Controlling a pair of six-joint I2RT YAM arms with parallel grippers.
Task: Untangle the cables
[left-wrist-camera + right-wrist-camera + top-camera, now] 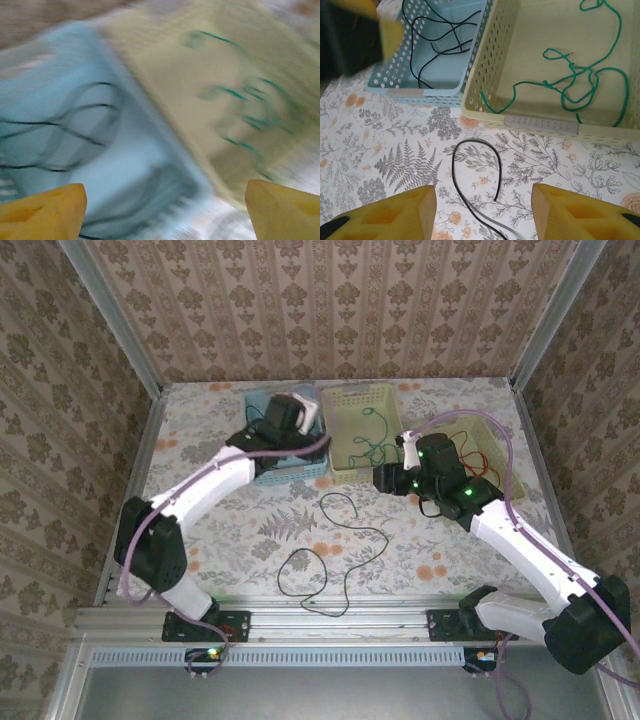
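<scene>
A big table (200, 530) with a flower cloth holds three baskets side by side at the far end: a blue basket (420, 92) and two yellow baskets (540, 124). The left gripper (165, 215) hangs over the blue basket. Its picture is blurry, but its two fingers are wide apart with nothing between them. The right gripper (484, 215) hangs over the bare cloth just in front of the baskets. It is only part open and holds nothing. A black cable (445, 51) lies curled in the blue basket, and a green cable (572, 67) lies looped in the middle one. A red cable (480, 453) lies in the other yellow basket by the right arm. The one that matters now, I think, is the long black cable (498, 170) left loose on the table. It winds from near the baskets back toward the arms' end of the table. Its top loop sits to the left of the right gripper, a little nearer the arms' end. The right arm looks nearer to it, so a move left and down should reach it.
</scene>
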